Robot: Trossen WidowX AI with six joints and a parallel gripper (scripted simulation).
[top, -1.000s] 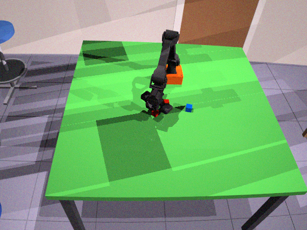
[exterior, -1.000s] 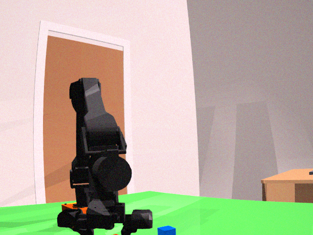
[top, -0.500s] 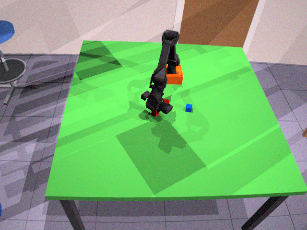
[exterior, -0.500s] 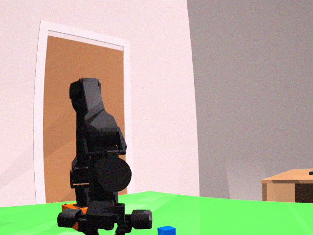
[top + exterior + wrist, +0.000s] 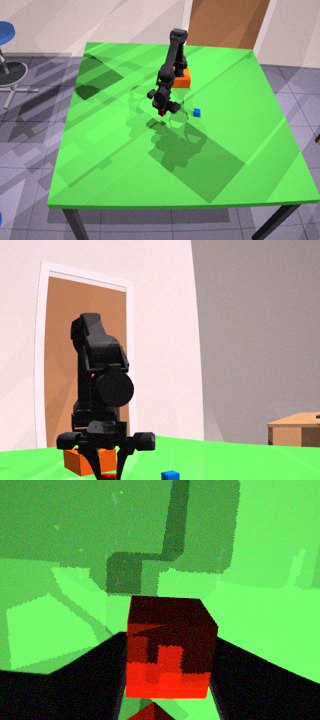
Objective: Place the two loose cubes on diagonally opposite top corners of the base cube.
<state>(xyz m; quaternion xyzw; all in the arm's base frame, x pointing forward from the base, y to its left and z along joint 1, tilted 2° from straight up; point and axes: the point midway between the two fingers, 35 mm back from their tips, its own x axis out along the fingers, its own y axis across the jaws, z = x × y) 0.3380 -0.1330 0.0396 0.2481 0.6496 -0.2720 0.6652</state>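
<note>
My black parallel-jaw gripper (image 5: 167,680) is pinched on a small, flat-faced red cube (image 5: 170,647), which fills the centre of the wrist view: my two dark fingers rise from the lower left and lower right corners and press against its left and right faces. The cube's surfaces are matte and plain, brighter red along the bottom band and deep maroon where shadow falls across the top; no writing or label shows on it. In the top view the same cube (image 5: 162,112) appears as a small red sliver just below my wrist, a little above the middle of the frame, over the smooth bright-green table top (image 5: 232,155). At the very bottom edge of the wrist view a second red corner (image 5: 152,712) pokes in; it is the other small red cube. A small blue cube (image 5: 196,112) sits on the table to the right of my gripper, apart from it, and in the exterior view it (image 5: 170,475) lies at the bottom edge. The larger orange block-shaped mount of my arm stands behind it, above centre in the top view, with sharp edges and unmarked sides.
</note>
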